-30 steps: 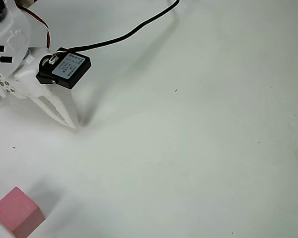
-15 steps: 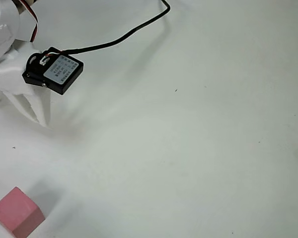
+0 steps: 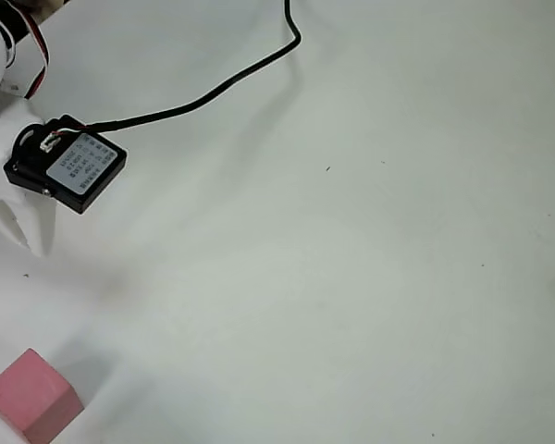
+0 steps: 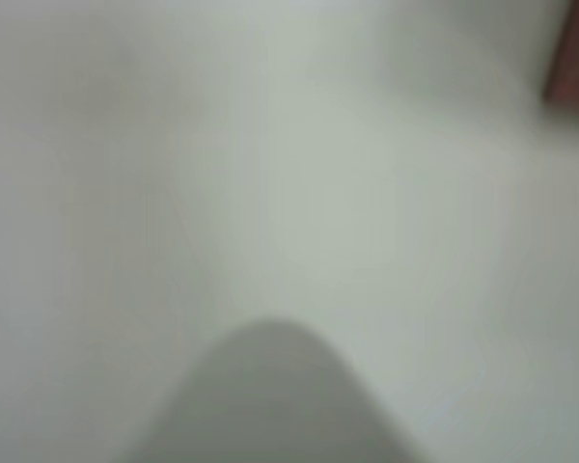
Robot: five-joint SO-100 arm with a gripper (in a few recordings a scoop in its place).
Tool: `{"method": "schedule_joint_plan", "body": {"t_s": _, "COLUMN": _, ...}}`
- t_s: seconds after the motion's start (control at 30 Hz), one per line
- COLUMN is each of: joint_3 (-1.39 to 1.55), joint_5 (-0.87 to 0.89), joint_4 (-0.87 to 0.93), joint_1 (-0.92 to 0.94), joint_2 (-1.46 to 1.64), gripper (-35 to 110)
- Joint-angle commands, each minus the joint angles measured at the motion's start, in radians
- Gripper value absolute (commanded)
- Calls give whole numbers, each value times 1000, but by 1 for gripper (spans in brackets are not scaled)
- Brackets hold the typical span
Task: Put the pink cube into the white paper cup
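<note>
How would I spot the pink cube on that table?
In the overhead view, go to the white table's bottom left corner. The pink cube sits there alone, below the white fingers and black servo box; it is the only coloured block.

- The table (image 3: 370, 240) is plain white and matte, and it reaches every edge of the overhead view.
- A few tiny dark specks dot its surface.
- The light is bright and even, and the shadows on the white top are soft and pale.
- In the wrist view the same surface shows as a blurred pale grey-white.
</note>
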Motion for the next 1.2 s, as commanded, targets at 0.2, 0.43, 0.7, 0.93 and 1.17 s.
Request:
{"method": "schedule_joint_plan", "body": {"t_s": 0.2, "joint_3": -133, "joint_5": -51, "joint_4": -132, "joint_1": 37, "joint_2": -152, "gripper": 2}}
{"method": "schedule_joint_plan", "body": {"t_s": 0.43, "joint_3": -155, "joint_5": -87, "joint_4": -190, "joint_1": 71, "joint_2": -227, "gripper": 1}}
{"method": "schedule_joint_plan", "body": {"t_s": 0.7, "joint_3": -285, "joint_5": -137, "joint_4": -186, "joint_1": 106, "joint_2": -365, "gripper": 6}}
{"method": "schedule_joint_plan", "body": {"t_s": 0.93, "joint_3": -344, "joint_5": -144, "joint_4": -190, "joint_1": 115, "joint_2": -420, "gripper": 15}}
{"method": "schedule_joint_plan", "body": {"t_s": 1.17, "joint_3": -390, "joint_5": -167, "joint_4": -192, "joint_1": 117, "joint_2": -485, "gripper": 28}}
